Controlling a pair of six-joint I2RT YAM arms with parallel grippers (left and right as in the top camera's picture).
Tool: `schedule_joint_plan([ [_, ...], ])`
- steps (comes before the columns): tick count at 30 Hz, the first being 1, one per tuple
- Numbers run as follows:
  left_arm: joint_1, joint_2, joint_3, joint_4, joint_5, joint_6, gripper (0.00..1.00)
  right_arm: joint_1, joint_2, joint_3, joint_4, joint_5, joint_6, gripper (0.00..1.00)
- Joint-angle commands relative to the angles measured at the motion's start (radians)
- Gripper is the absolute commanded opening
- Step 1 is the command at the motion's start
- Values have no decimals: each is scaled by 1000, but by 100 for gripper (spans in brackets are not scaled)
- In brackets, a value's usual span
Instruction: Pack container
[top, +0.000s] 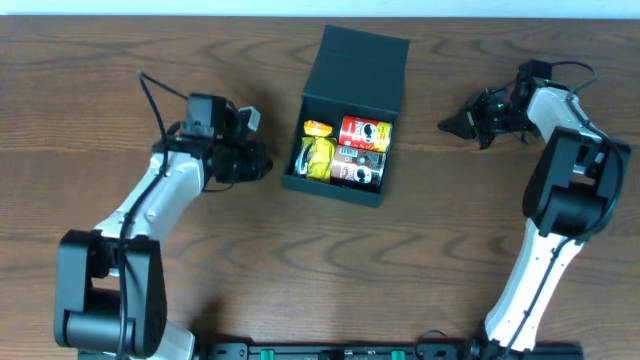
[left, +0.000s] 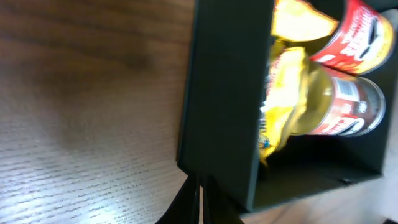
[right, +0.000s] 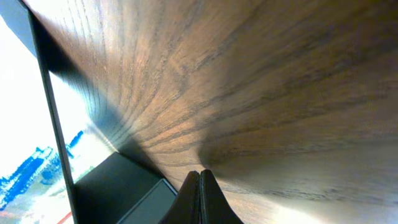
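Container (top: 333, 190) sits mid table (top: 100, 60), flap (top: 362, 62) open, cans (top: 365, 133) and packets (top: 318, 158) packed. Left pincer (top: 263, 164) and right pincer (top: 447, 124) flank it, both pinched together, empty. Closing seems next: nudge the flap over from behind, slowly.

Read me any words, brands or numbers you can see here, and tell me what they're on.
Nothing reads clearly.
On the red snack cans, the white lettering is too blurred to read.
On the yellow packets, the print is too blurred to read.
On the container, no marking shows.
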Motion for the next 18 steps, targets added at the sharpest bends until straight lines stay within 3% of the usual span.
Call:
schedule_joint_plan([
  [1, -1, 32, -19, 12, 13, -80, 6, 10, -3, -2, -3, -11, -28, 1],
  [7, -4, 67, -20, 58, 137, -102, 6, 15, -3, -2, 0, -16, -28, 2],
  [18, -109, 67, -25, 63, 153, -132, 6, 20, -3, -2, 58, -82, 17, 1],
])
